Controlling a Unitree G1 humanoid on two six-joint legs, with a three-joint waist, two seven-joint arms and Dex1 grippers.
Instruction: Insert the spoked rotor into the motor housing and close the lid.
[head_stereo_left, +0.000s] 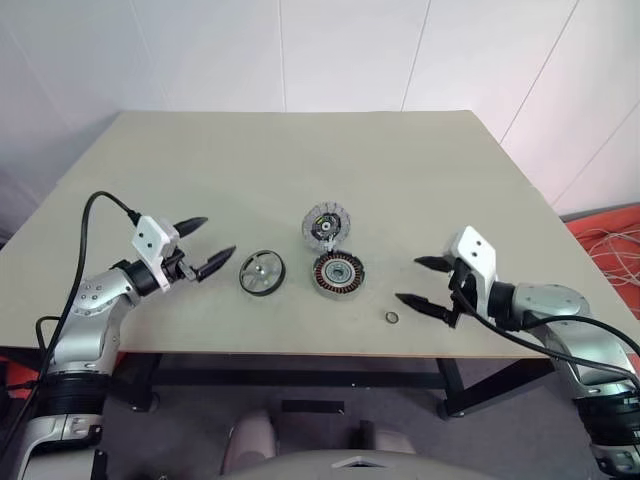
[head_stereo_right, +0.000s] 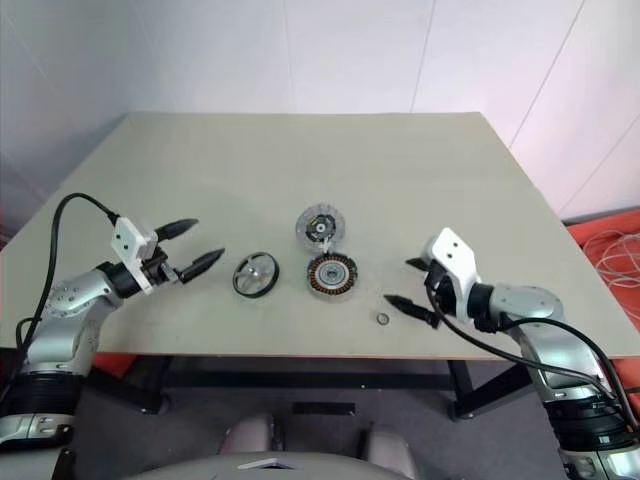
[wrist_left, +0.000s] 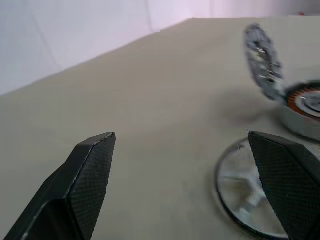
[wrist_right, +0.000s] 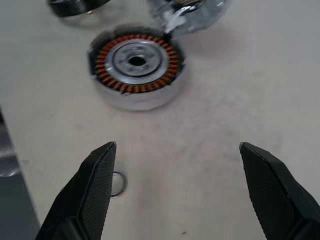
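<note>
- Housing (head_stereo_left: 338, 273) flat on table (head_stereo_left: 300, 170), lid (head_stereo_left: 327, 224) tilted up behind it, touching.
- Rotor (head_stereo_left: 262, 272) just left of housing.
- Left gripper (head_stereo_left: 203, 246) level, spread wide, empty, left of rotor.
- Right gripper (head_stereo_left: 424, 283) angled down, spread wide, empty, right of housing.

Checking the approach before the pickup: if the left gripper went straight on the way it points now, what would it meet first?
Most likely nothing: the left gripper, fingers open, points past the spoked rotor, over bare table. It is level and well above the table, so it would stay clear of the rim.
</note>
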